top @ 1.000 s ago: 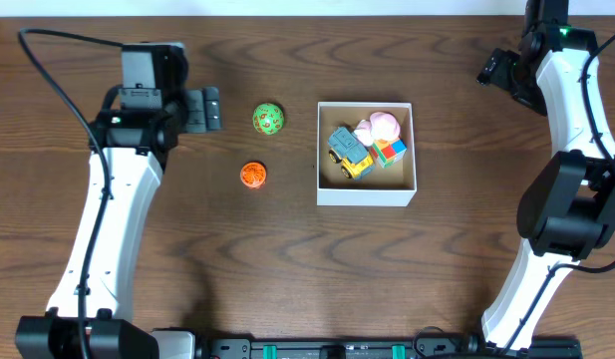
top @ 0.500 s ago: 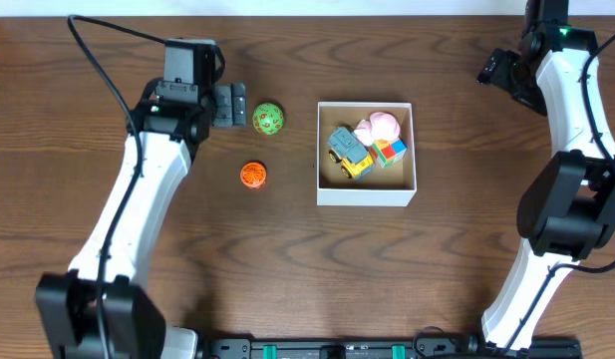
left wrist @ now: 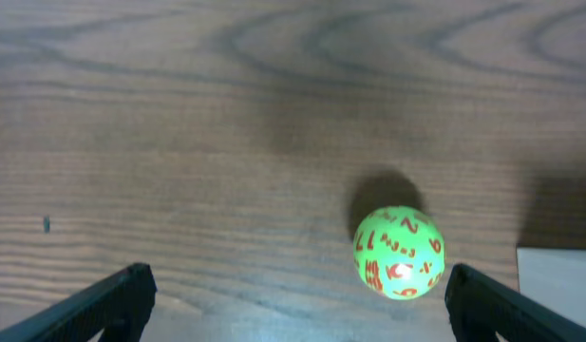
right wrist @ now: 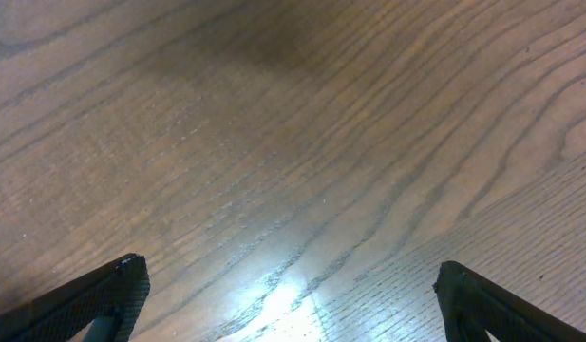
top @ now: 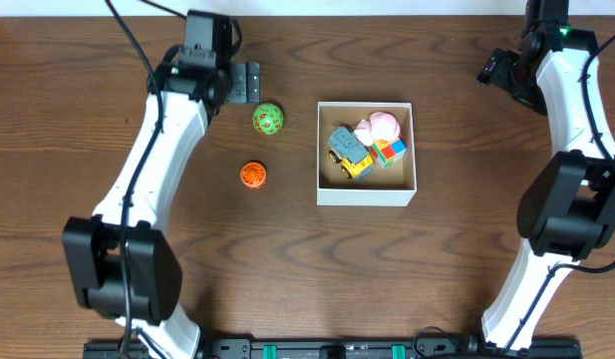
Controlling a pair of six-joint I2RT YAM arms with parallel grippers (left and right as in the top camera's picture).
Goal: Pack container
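Note:
The container is a square white-walled box with a brown floor at the table's middle right. It holds a grey and yellow toy truck, a pink toy and a colourful cube. A green ball with orange numbers lies left of the box and shows in the left wrist view. An orange ball lies below it. My left gripper is open and empty, just above and left of the green ball. My right gripper is open and empty at the far right back.
The container's white corner shows at the right edge of the left wrist view. The right wrist view shows only bare wood. Black cables run along the left arm.
My left arm has swung right and toward the back, bringing its open gripper from the left of the table to just beside the green ball. The right arm has not moved.

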